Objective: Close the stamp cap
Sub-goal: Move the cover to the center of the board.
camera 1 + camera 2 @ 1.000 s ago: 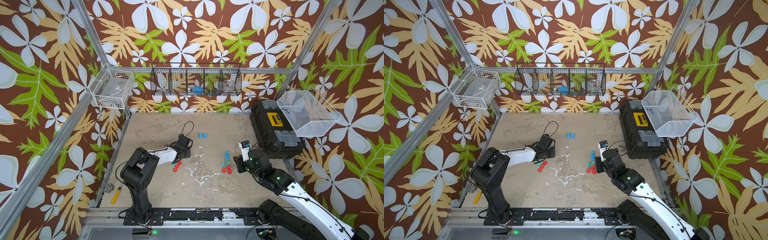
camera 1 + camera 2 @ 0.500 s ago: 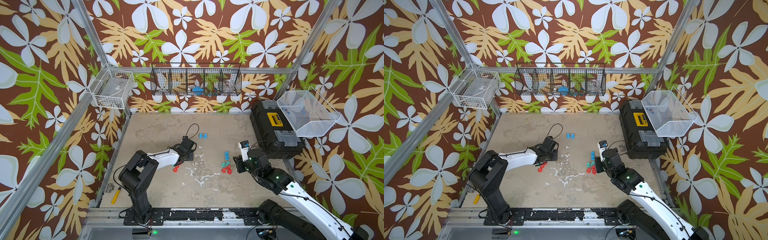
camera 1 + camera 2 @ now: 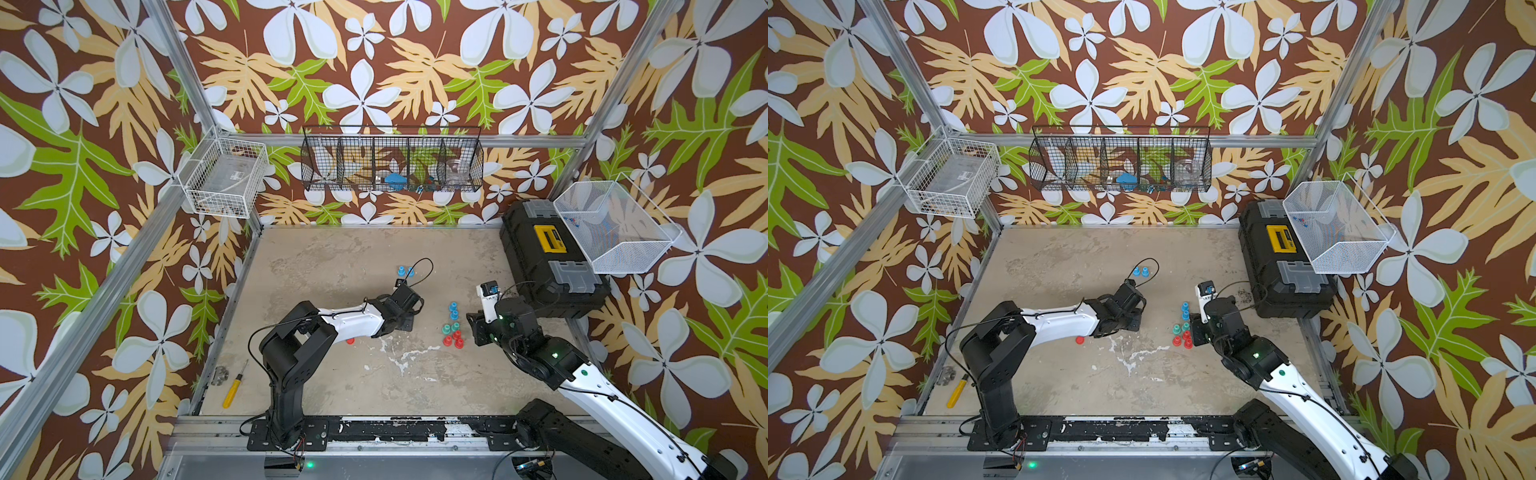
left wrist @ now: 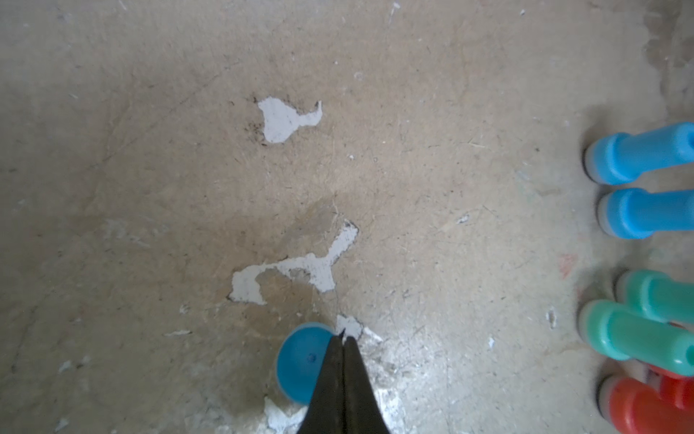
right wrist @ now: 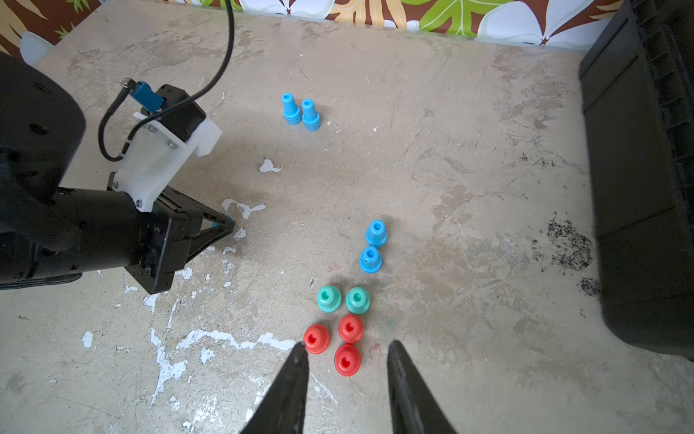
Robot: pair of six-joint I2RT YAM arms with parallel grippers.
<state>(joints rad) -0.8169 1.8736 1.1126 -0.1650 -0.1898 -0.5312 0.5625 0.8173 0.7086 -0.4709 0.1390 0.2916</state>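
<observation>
Left gripper [image 4: 343, 338] is pressing its jaws fully together on the rim of a small round blue plastic cap [image 4: 300, 362], which is hanging at its fingertips over the worn beige tabletop [image 4: 150, 188]. The right gripper [image 5: 346, 342] is hovering with its jaws partly apart and gripping nothing. Three upright red plastic stamps [image 5: 347, 360] are standing just below and ahead of its fingertips, one of them showing between the two fingers. Just beyond the red ones, two green plastic stamps [image 5: 329, 298] are standing side by side, and farther ahead of the right gripper two blue plastic stamps [image 5: 370, 259] are standing upright. In both top views this group is sitting between the two grippers, close to the right one and a little apart from the left. A second pair of blue stamps [image 3: 404, 272] is standing well apart from the left gripper, past its wrist. A small red piece [image 3: 350, 341] is lying behind that gripper, beside the forearm. A black plastic toolbox [image 3: 548, 266] is sitting near the outer side of the right gripper
</observation>
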